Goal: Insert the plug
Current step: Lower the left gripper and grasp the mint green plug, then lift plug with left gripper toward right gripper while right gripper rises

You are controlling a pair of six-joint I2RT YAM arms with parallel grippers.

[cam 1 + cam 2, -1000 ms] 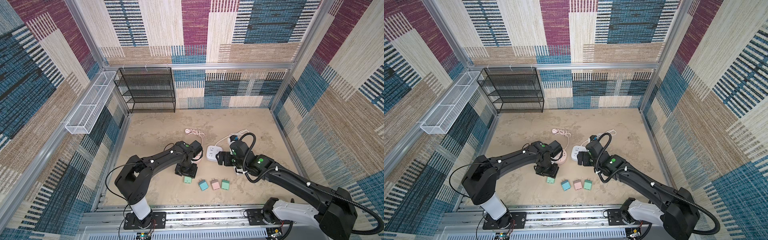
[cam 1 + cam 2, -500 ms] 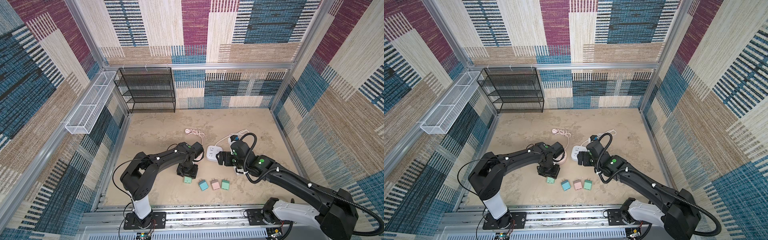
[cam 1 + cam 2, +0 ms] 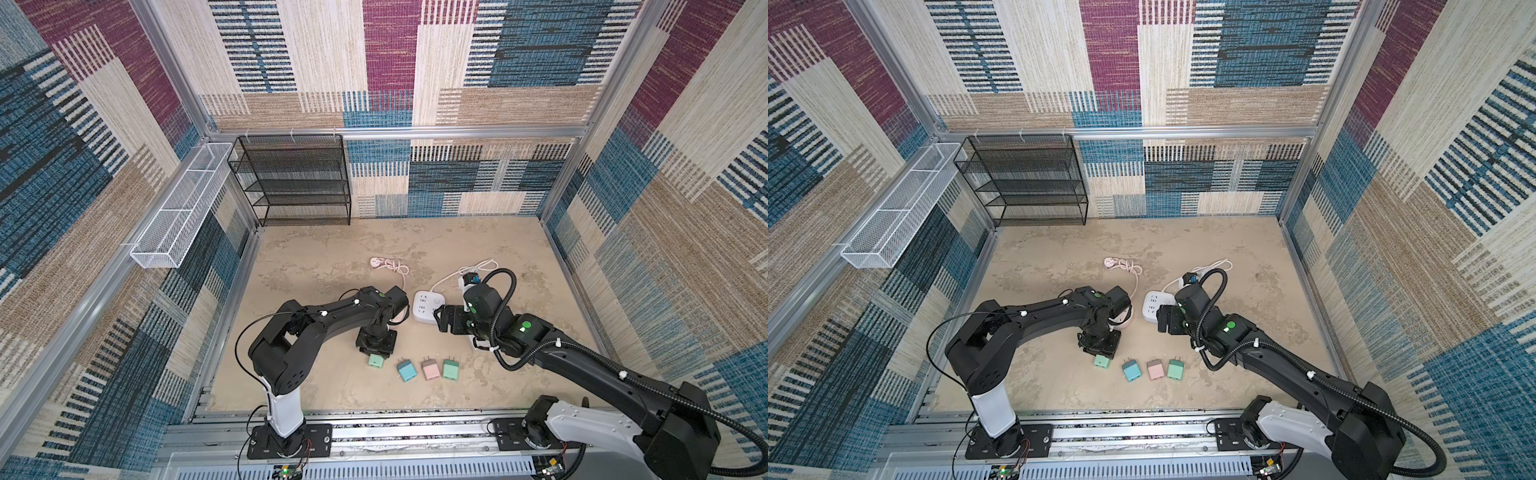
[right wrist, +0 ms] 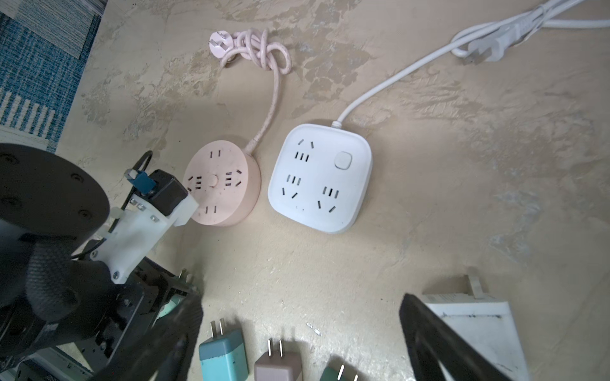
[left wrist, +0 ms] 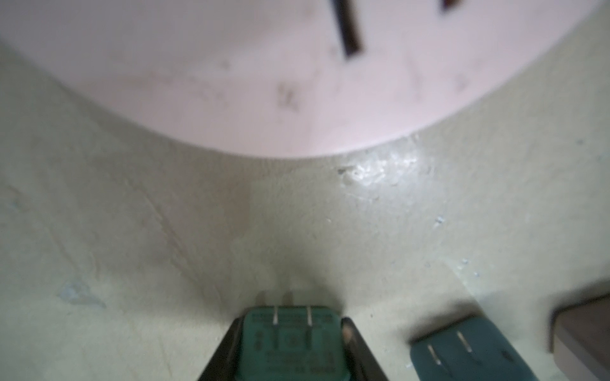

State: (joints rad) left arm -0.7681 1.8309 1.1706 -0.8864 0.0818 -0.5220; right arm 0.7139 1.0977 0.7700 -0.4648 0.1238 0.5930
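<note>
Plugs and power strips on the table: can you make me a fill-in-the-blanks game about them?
The round power strip is ___. The white power strip has a ___ shape. The left hand grips a ___ plug. The right hand is ___.
Missing words: pink, square, green, open.

Nothing legible, green plug (image 5: 292, 343) print blurred

The left arm (image 3: 316, 320) and right arm (image 3: 582, 361) are matte black with white base links (image 3: 284, 411), green round stickers (image 3: 526, 325) and white cable ties (image 3: 558, 343). A ribbed black hose (image 3: 737, 426) trails the right one; the right hand (image 4: 297, 313) has flat black fingers (image 4: 425, 330).
</note>
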